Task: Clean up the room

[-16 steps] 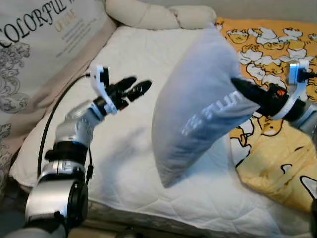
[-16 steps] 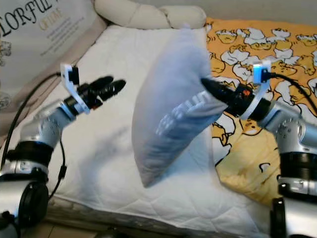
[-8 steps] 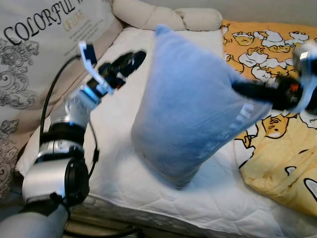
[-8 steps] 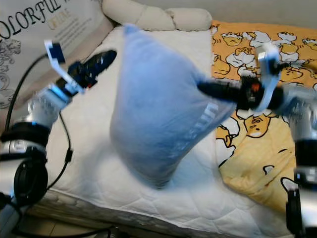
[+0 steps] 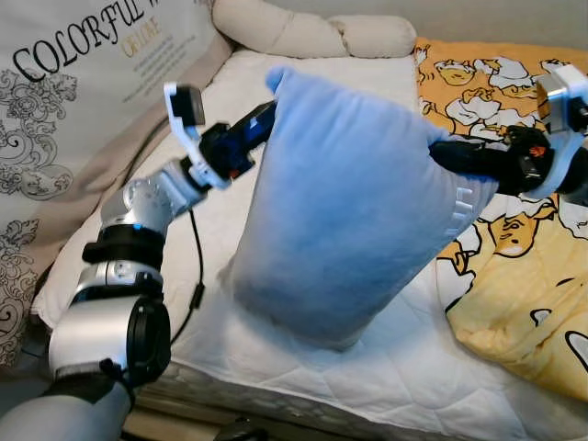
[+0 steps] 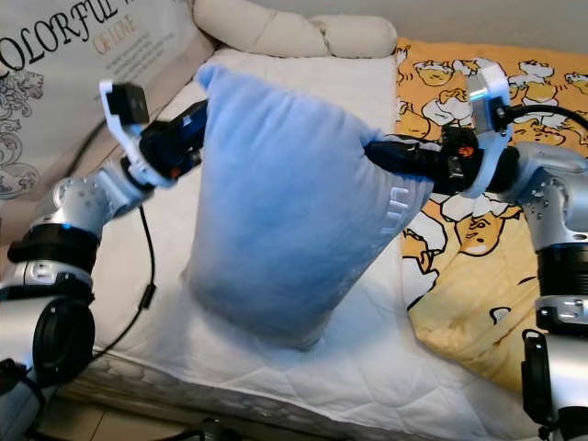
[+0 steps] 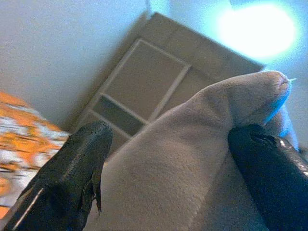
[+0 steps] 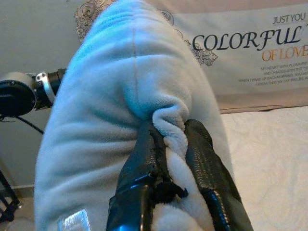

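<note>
Two grippers share the plump, light-blue fleece pillow [image 5: 349, 202] above the white quilted mattress [image 5: 276, 110]: right gripper [image 8: 175, 137] pinching soft, light fabric, left gripper [image 7: 168, 159] spread round its corner.

the pillow [image 5: 349, 211] is pale blue-grey with white lettering along one edge. the mattress [image 5: 303, 83] is white, quilted in diamonds. the blanket [image 5: 496, 266] is orange-yellow with white cartoon ducks. the headboard cushion [image 5: 83, 83] is cream — black and orange lettering, grey scrollwork. the bolster [image 5: 312, 32] is plain cream.
</note>
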Robot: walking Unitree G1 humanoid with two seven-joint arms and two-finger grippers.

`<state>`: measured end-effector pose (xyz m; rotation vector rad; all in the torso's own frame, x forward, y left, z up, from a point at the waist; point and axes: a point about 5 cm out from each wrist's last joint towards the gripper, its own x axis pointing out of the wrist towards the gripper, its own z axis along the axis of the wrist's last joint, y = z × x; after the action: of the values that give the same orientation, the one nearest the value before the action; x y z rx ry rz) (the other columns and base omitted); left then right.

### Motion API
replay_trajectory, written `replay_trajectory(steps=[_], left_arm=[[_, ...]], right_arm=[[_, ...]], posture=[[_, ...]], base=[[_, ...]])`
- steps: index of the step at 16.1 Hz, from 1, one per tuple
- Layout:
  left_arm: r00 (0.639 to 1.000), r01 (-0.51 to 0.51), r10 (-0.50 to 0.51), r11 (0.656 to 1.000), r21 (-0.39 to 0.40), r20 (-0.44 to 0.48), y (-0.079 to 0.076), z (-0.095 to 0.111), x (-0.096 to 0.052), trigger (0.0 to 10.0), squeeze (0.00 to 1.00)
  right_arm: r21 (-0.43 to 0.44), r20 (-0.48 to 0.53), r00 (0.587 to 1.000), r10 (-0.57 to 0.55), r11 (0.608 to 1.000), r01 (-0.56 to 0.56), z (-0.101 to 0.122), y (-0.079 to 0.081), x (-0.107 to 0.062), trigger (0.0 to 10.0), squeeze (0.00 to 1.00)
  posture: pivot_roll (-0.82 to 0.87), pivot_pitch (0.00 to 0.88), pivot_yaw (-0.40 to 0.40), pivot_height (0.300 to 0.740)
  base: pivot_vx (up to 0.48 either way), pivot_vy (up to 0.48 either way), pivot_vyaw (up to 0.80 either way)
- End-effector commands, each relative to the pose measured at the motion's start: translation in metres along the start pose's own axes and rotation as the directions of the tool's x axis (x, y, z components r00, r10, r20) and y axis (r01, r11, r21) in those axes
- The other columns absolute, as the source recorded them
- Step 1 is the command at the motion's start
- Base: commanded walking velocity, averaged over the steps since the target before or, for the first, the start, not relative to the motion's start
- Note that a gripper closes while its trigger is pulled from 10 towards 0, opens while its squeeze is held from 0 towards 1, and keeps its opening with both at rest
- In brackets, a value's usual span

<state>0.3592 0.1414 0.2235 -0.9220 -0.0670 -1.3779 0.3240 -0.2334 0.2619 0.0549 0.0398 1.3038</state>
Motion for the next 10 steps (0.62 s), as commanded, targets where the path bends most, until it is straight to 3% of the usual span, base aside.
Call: replay_trajectory(steps=[1,4,5,6,8,10], left_arm=[[0.997,0.058,-0.057,0.998,-0.024,0.045,-0.007,0.007,0.002,10.0,1.00],[0.996,0.085,-0.083,0.993,-0.081,0.035,-0.012,-0.002,-0.007,10.0,1.00],[0.994,0.102,-0.097,0.990,-0.098,0.054,-0.014,-0.004,-0.008,10.0,0.88],[0.995,0.097,-0.093,0.991,-0.097,0.046,-0.014,-0.006,-0.008,10.0,0.64],[0.991,0.010,-0.011,1.000,-0.003,-0.137,-0.009,-0.028,-0.009,10.0,0.00],[0.955,-0.039,0.072,0.992,0.120,-0.287,-0.005,-0.047,-0.010,10.0,0.00]], right_arm=[[-0.028,-0.006,1.000,-0.003,1.000,0.003,0.004,-0.001,0.002,0.0,0.00],[-0.027,0.001,1.000,-0.011,1.000,0.011,0.003,-0.003,0.003,0.0,0.00],[-0.024,0.001,1.000,-0.023,0.999,0.023,0.001,-0.004,0.005,0.0,0.00],[-0.024,0.001,1.000,-0.024,0.999,0.024,0.000,-0.005,0.005,0.0,0.00],[-0.024,0.006,1.000,-0.019,1.000,0.019,0.001,-0.004,0.007,0.0,0.00],[-0.024,0.010,1.000,-0.010,1.000,0.010,0.001,-0.004,0.009,0.0,0.00]], posture=[[0.00,0.000,0.054,0.740],[0.00,0.000,0.053,0.740],[0.00,0.000,0.050,0.740],[0.00,0.000,0.049,0.740],[0.00,0.000,0.051,0.740],[0.00,0.000,0.051,0.740]], base=[[0.000,0.000,0.00],[0.000,0.000,0.00],[0.000,0.000,0.00],[0.000,0.000,0.00],[0.000,0.000,0.00],[0.000,0.000,0.00]])
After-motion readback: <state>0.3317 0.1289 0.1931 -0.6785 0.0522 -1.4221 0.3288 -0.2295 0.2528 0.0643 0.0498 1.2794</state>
